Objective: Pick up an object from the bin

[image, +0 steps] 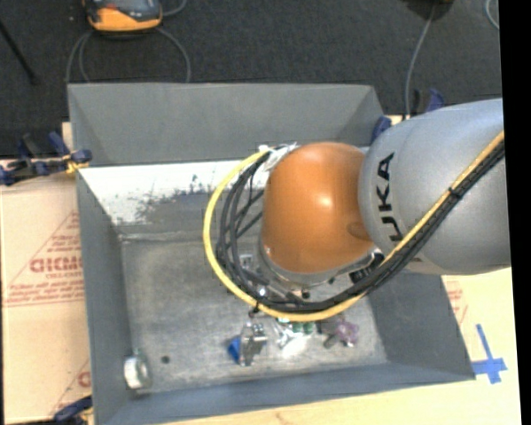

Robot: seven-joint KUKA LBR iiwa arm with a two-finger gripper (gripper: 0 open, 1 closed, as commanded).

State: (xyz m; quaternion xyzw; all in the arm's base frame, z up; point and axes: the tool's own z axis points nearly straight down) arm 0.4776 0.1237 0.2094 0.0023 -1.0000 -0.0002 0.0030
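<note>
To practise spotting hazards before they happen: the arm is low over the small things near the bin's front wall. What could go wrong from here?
1. The blue piece, white-and-green piece and purple piece lie crowded together, so a grasp may catch two or knock neighbours away.
2. They lie close to the bin's front wall, which the arm might strike.
3. The orange cover and cables hide the grasp spot, so a miss could go unnoticed.
</note>
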